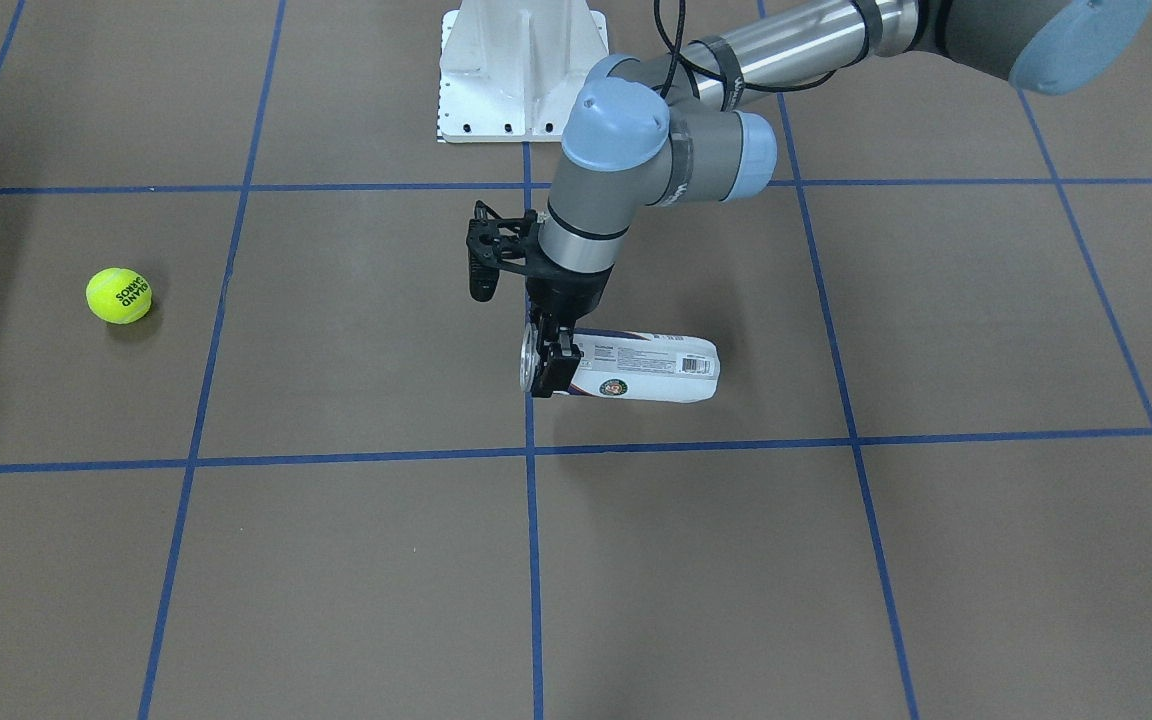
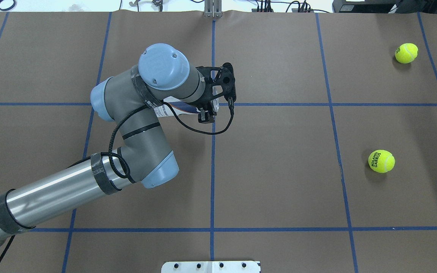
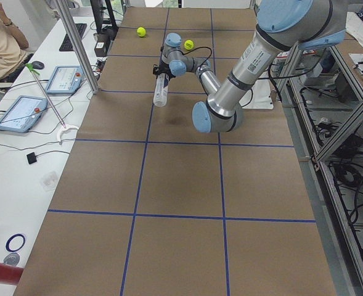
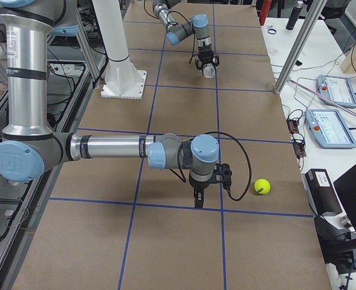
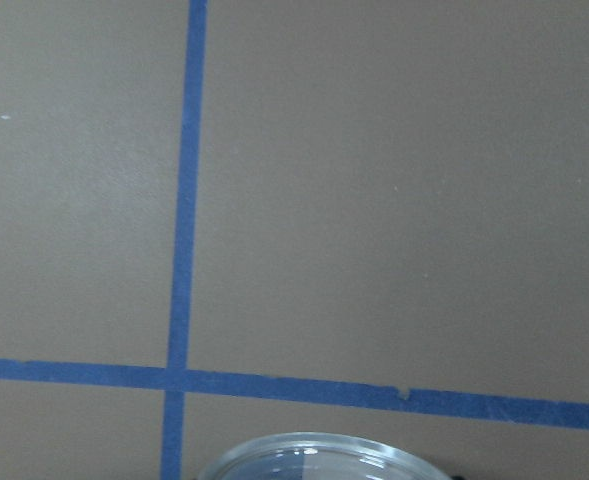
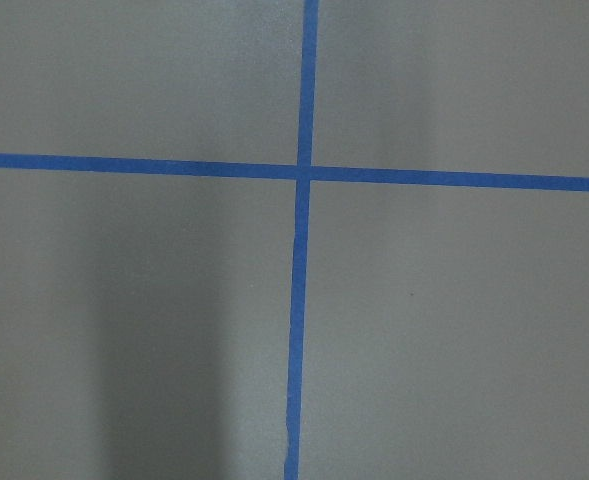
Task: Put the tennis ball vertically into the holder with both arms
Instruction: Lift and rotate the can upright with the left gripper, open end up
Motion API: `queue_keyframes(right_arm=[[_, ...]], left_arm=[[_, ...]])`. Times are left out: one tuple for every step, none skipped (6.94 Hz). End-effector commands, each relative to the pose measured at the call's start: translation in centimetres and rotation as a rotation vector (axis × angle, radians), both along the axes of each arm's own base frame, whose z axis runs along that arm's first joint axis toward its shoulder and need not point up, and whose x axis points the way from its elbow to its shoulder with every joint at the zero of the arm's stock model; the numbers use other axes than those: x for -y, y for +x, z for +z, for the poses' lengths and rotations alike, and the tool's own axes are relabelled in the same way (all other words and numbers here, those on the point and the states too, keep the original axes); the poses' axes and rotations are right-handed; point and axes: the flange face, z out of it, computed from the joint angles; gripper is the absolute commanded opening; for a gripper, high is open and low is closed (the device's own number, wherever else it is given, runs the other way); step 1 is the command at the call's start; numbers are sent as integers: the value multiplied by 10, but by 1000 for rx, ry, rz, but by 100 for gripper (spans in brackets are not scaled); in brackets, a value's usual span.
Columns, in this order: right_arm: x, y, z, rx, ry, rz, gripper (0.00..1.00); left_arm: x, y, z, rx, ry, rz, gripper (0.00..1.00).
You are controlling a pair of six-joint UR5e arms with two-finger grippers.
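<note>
As left gripper (image 1: 548, 366) clasps holder (image 1: 648, 368), tennis ball (image 1: 119, 295) apart.

Brown table (image 2: 279, 170) with tennis ball (image 2: 381, 161), second ball (image 2: 406, 52), pedestal (image 1: 521, 70)

From overhead, the left arm (image 2: 142, 125) hides most of the holder (image 2: 176, 106).

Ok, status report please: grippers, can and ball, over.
Left gripper shut on holder near its mouth, holder sideways. Right gripper: empty, cannot tell if open or shut. Near tennis ball, far tennis ball loose on table. No obstacle seen.
</note>
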Motion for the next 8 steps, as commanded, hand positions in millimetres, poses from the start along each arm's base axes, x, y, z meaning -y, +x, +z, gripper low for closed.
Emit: queue_keyframes(right_arm=[[1, 0, -1, 1, 0, 1, 100], [3, -1, -3, 8, 4, 0, 100], [3, -2, -4, 15, 4, -2, 100], [3, -2, -4, 21, 5, -3, 100], [4, -2, -6, 22, 8, -3, 100], [4, -3, -6, 23, 9, -4, 100], [6, -4, -12, 28, 49, -12, 100], [7, -4, -15, 32, 70, -7, 100]], left_arm=[[-7, -25, -31, -268, -15, -64, 77], [-14, -32, -40, -409, -41, -77, 77], [-21, -38, -48, -547, -69, -75, 77], [-24, -42, -48, -683, -93, -62, 77], [-27, -46, -41, -841, -113, -37, 77], [-28, -52, -31, -976, -104, -13, 77], [-24, -59, -23, -1111, -97, -70, 77], [-24, -65, -20, -1185, -79, -96, 77]])
